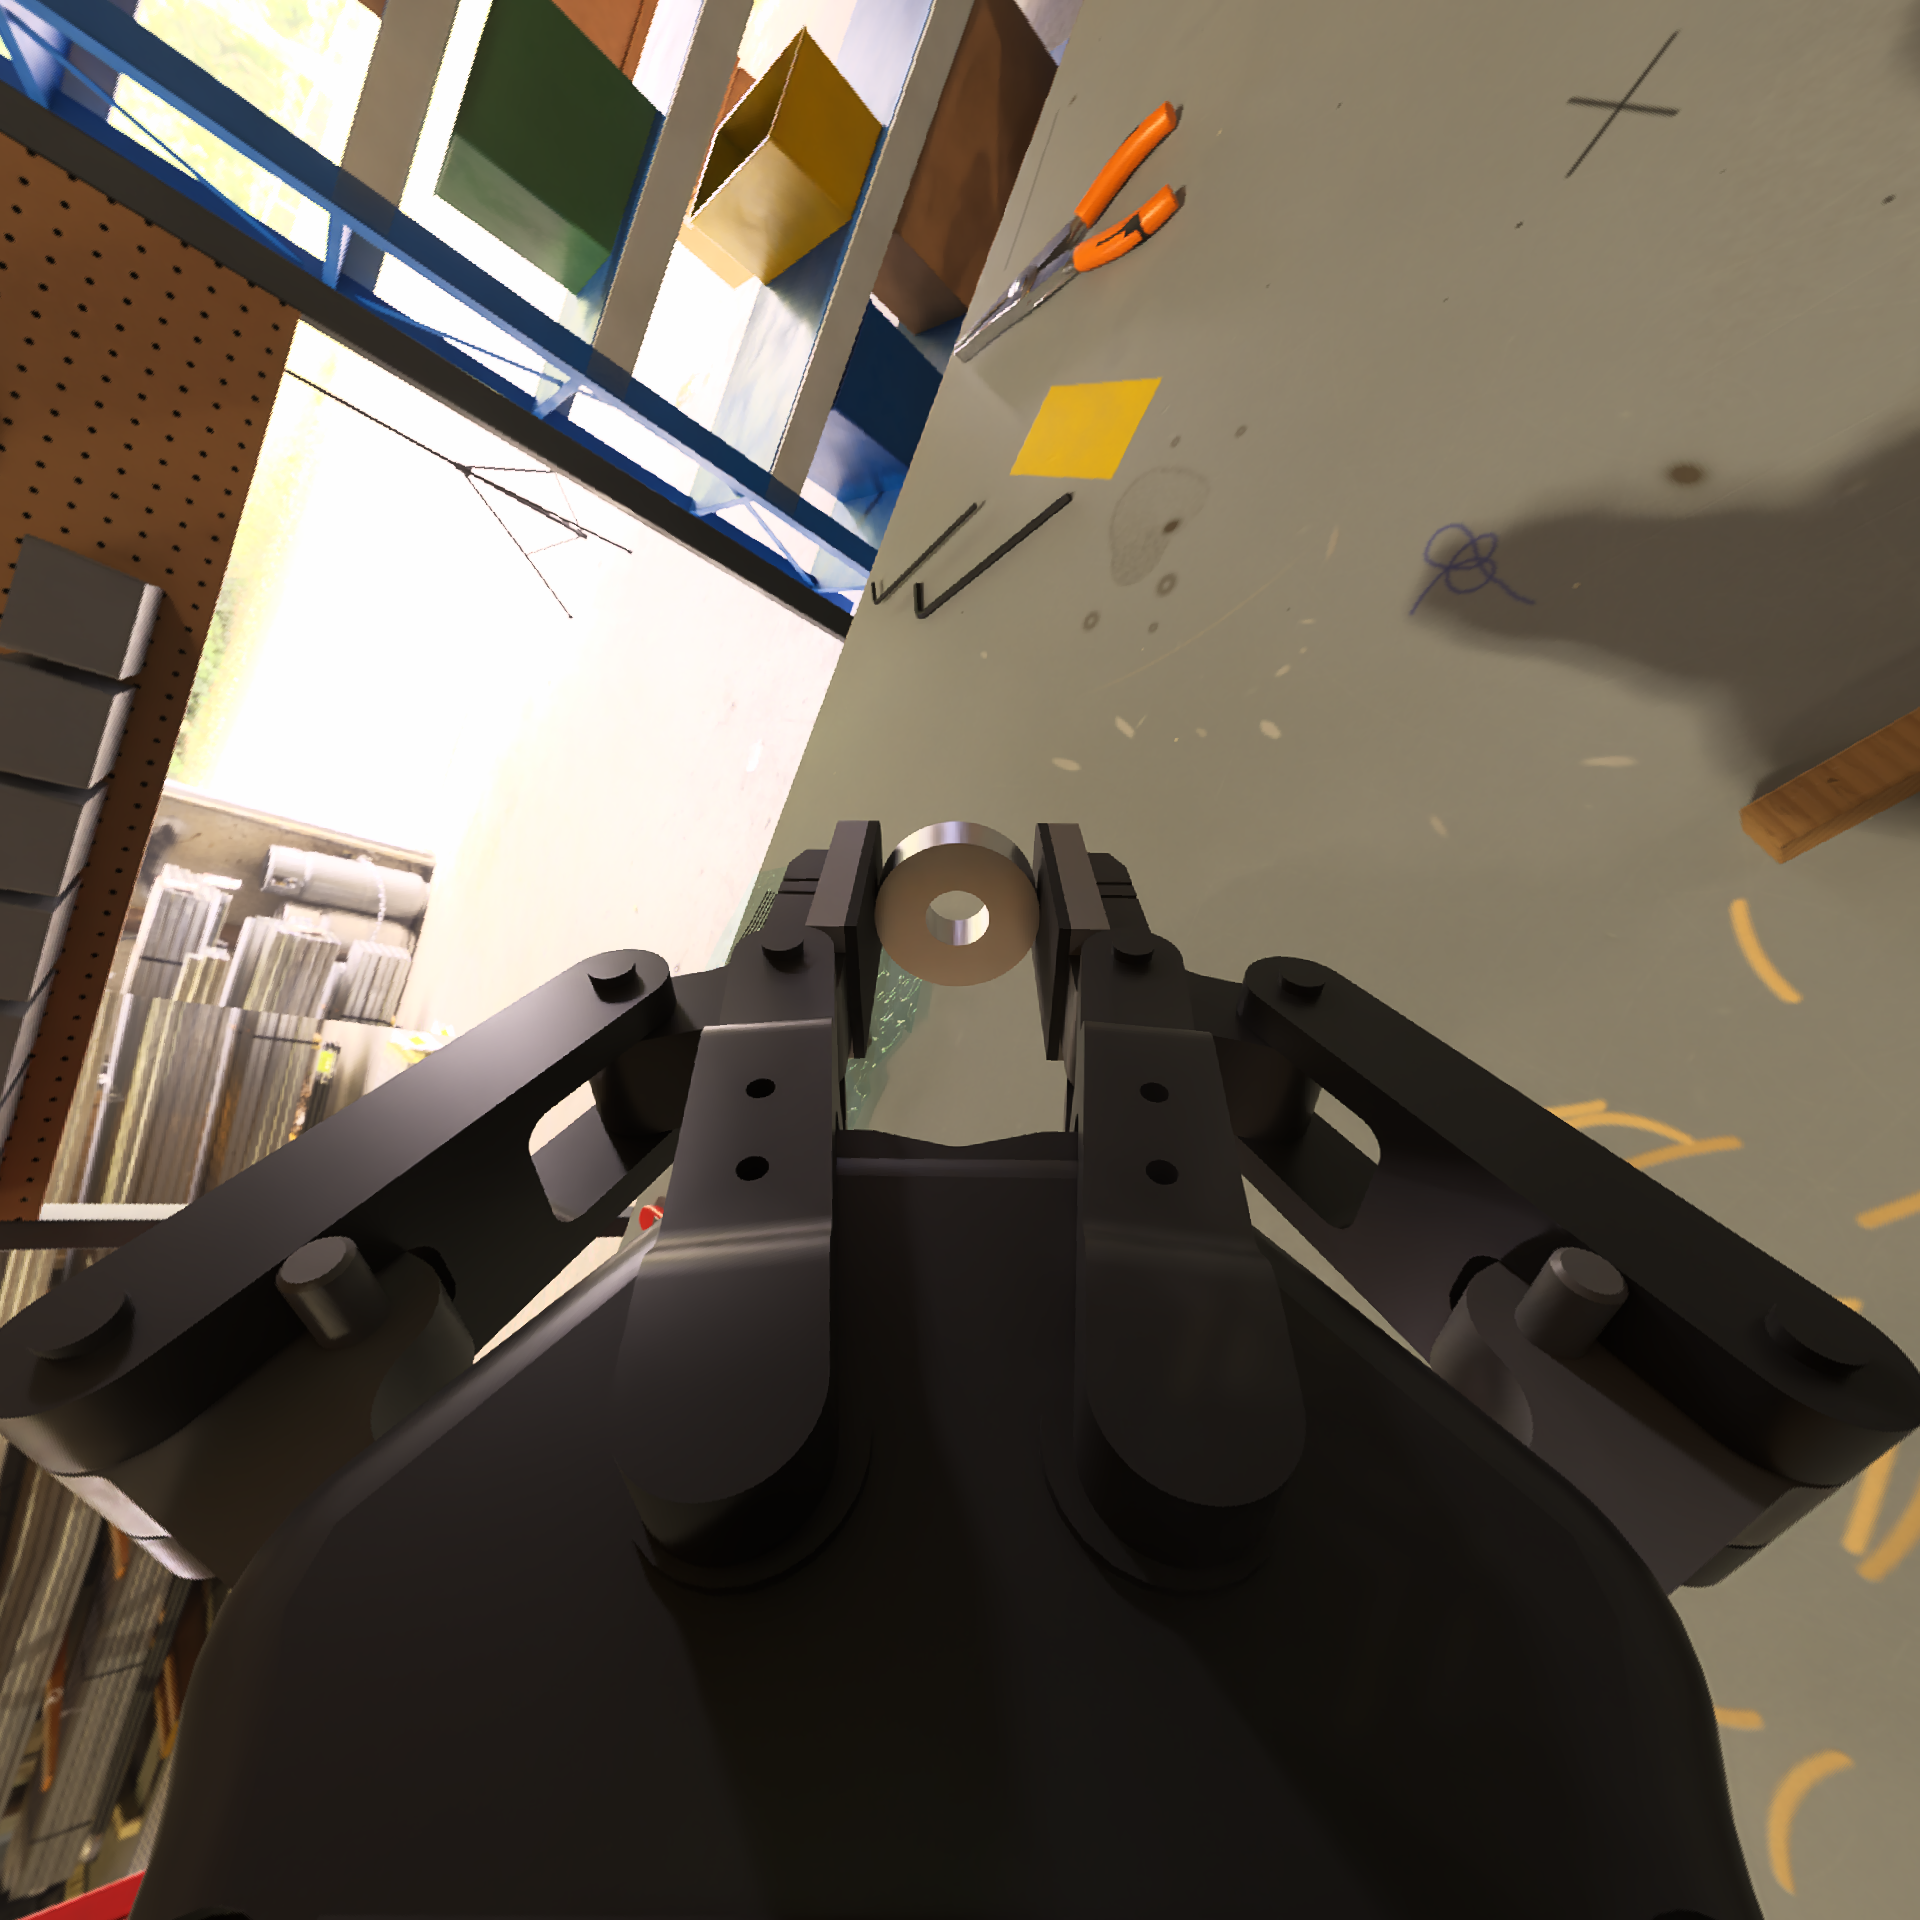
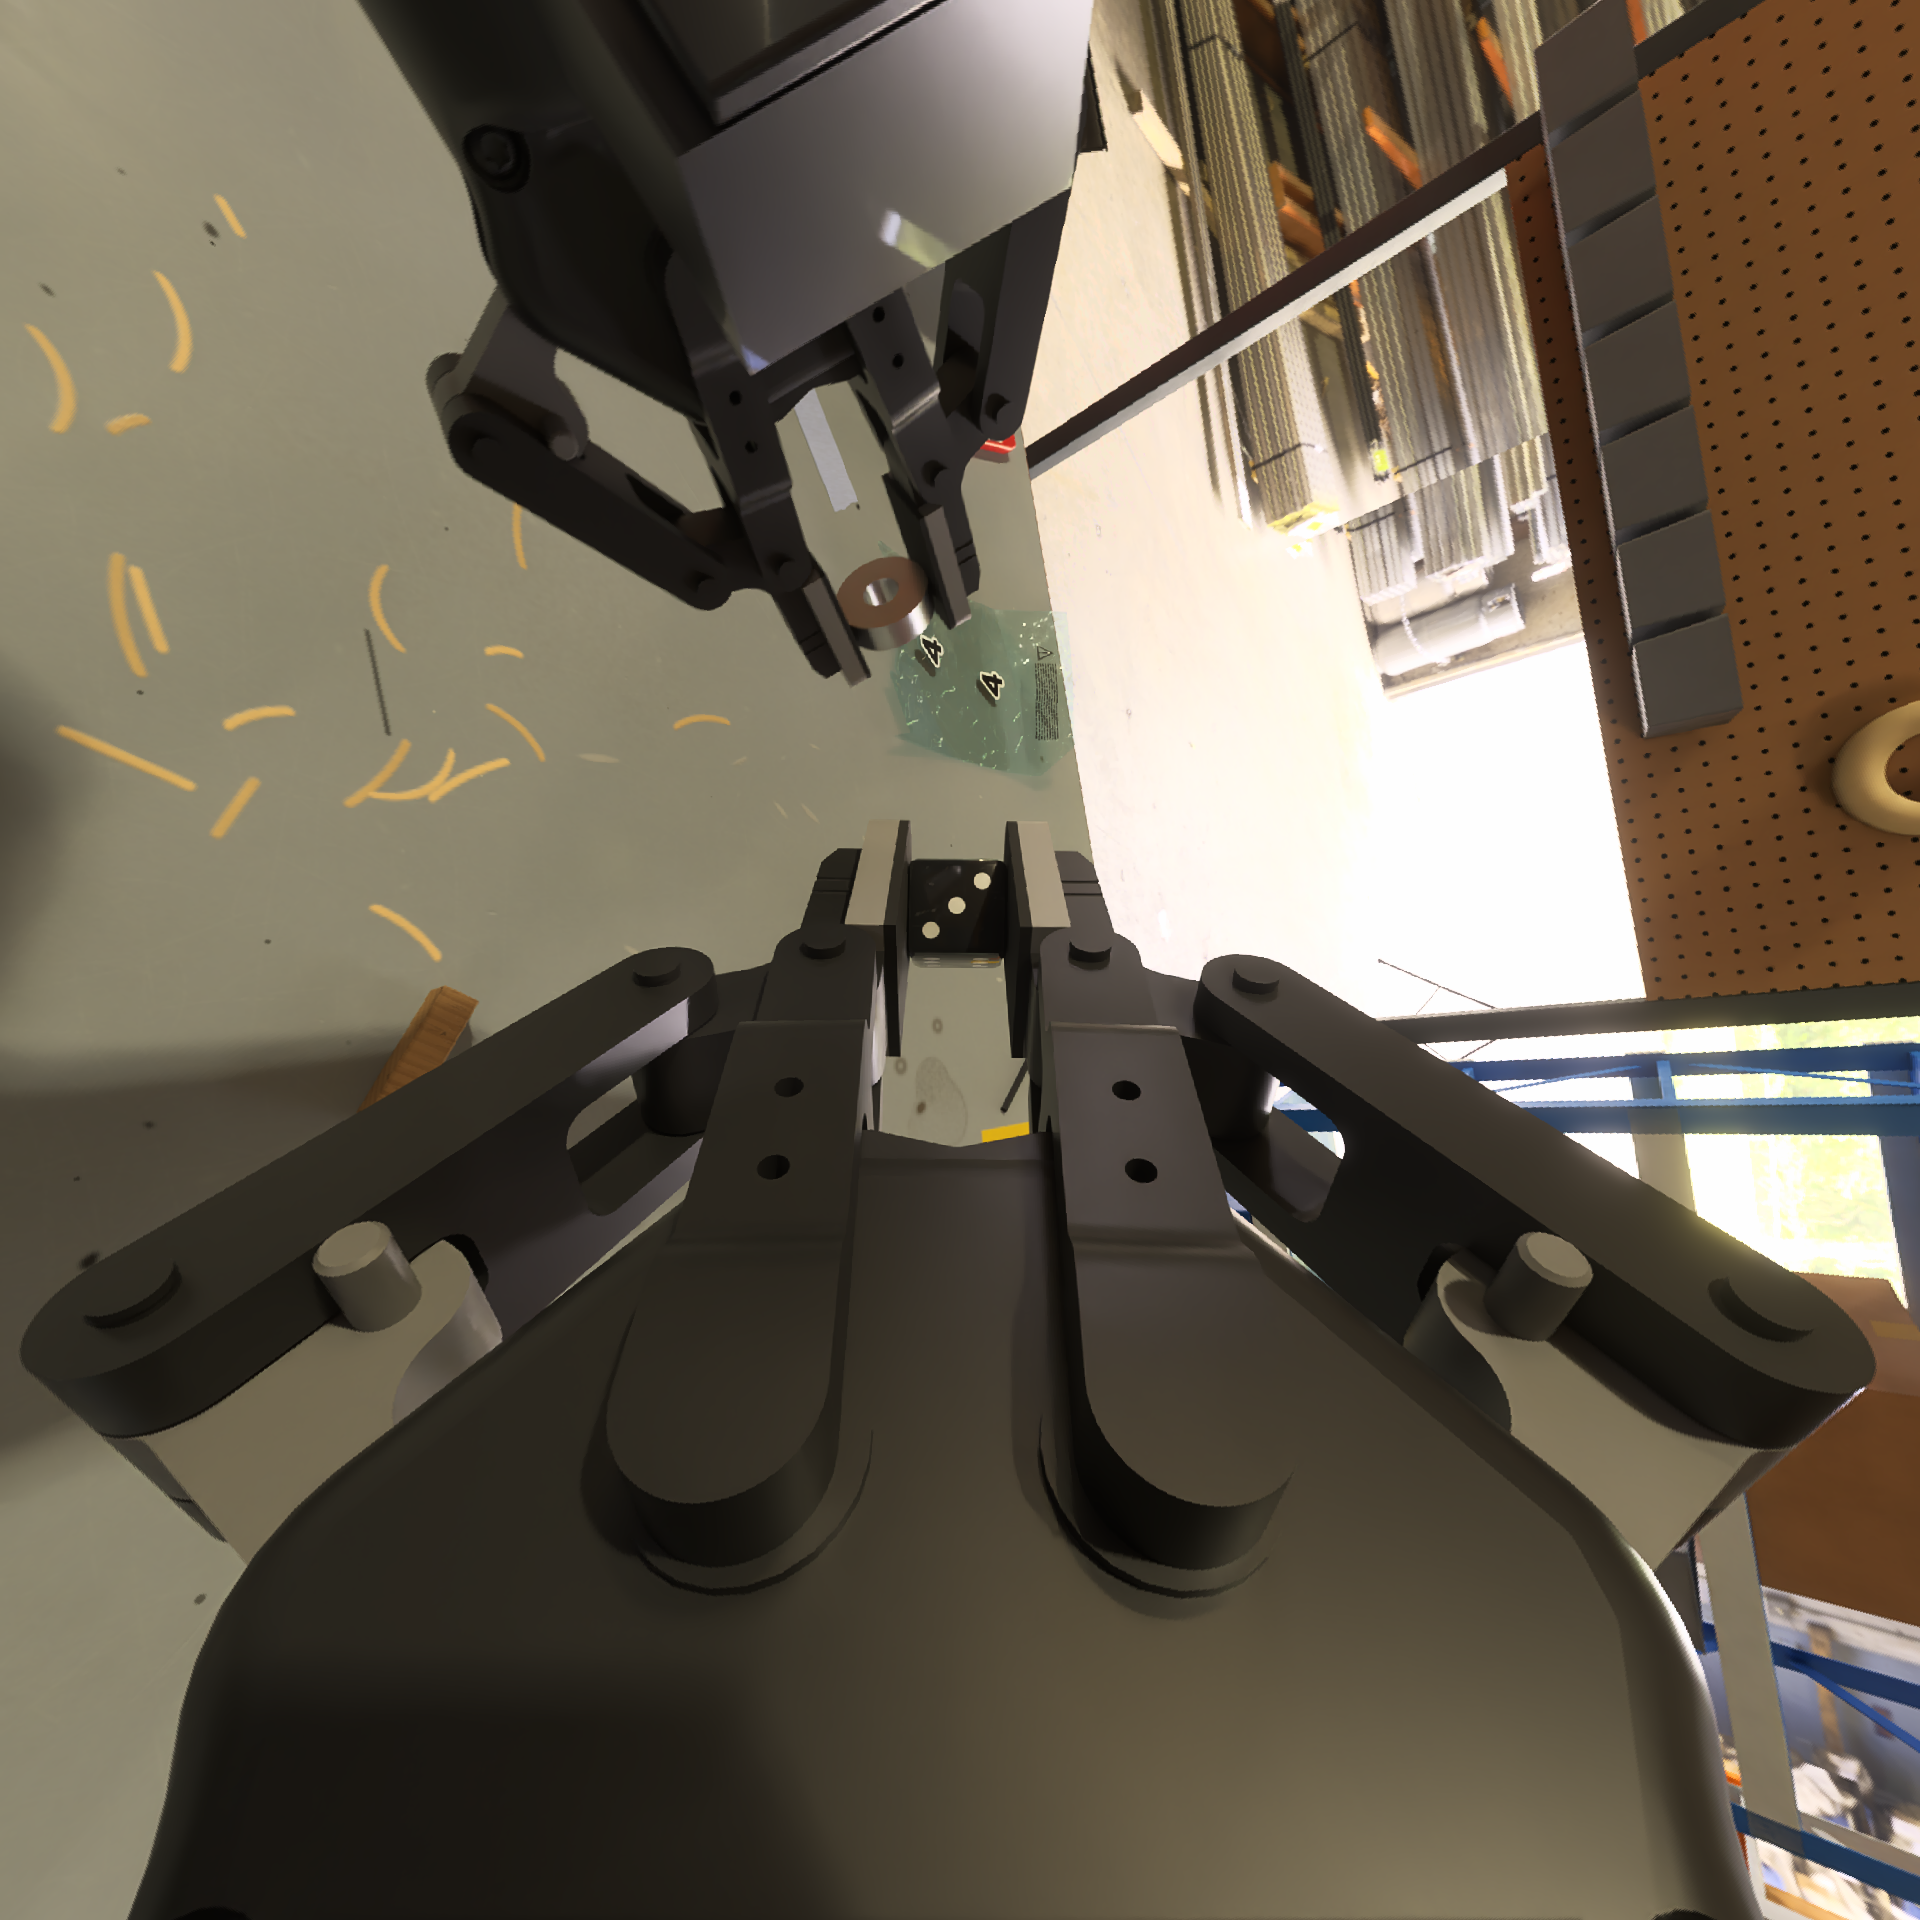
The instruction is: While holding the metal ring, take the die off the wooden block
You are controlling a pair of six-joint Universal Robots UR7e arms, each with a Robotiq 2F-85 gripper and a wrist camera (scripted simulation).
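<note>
- The left gripper (image 1: 957, 914) has its fingers (image 1: 847, 904) clenched on the metal ring (image 1: 956, 914), one pad against each side of the rim, so the flat face and its hole look back up between them.
- That sideways pinch makes sense: a round rim gives two opposite contact spots, and the ring cannot roll out while the arm waits.
- From the right wrist view the ring (image 2: 883, 603) hangs clear of the counter (image 2: 312, 935), just above a greenish plastic bag (image 2: 982, 691) lying beyond the fingertips.
- The right gripper (image 2: 956, 904) is grasping the die (image 2: 956, 906), a black cube with white pips, squeezed on two opposite flat faces right at the fingertips.
- The die looks lifted: counter shows behind it through the gap between the fingers, and the wooden block (image 2: 421, 1039) lies well off to the left of the fingers, with nothing on the part in view.
- In the left wrist view a corner of the block (image 1: 1834, 795) sits far right of the fingers; orange-handled pliers (image 1: 1091, 223), a yellow square (image 1: 1086, 428) and two hex keys (image 1: 971, 556) lie ahead of them.
- By my reading the removal is essentially done; what remains is keeping both grips firm.
</note>
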